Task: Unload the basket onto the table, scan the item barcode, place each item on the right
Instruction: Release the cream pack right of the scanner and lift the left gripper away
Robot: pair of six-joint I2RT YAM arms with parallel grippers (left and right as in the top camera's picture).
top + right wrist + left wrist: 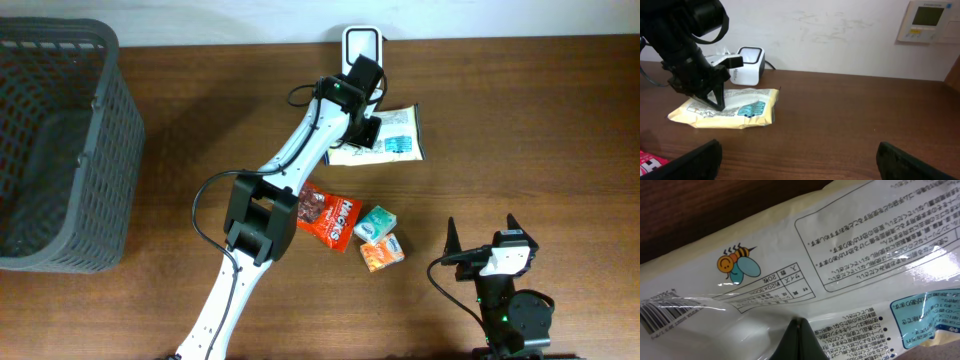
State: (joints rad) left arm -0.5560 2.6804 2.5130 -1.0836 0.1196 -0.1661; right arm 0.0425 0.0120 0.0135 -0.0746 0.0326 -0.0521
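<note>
Overhead: the left gripper [368, 128] is stretched to the worktop's [520, 120] far edge. Its jaws are together and its tips are down on the pale yellow packet [398, 140], which lies just in front of the white scanner [361, 42] — probably placed close for presenting. The right gripper [482, 232] sits by the front right corner, jaws wide apart and empty, clear of the work.

Left wrist: the closed tips meet the glossy film; I cannot tell whether a fold is pinched. The barcode [660, 315] faces up at the packet's end — likely needing a turn toward the scanner.

Right wrist: the packet lies flat beside the scanner.
</note>
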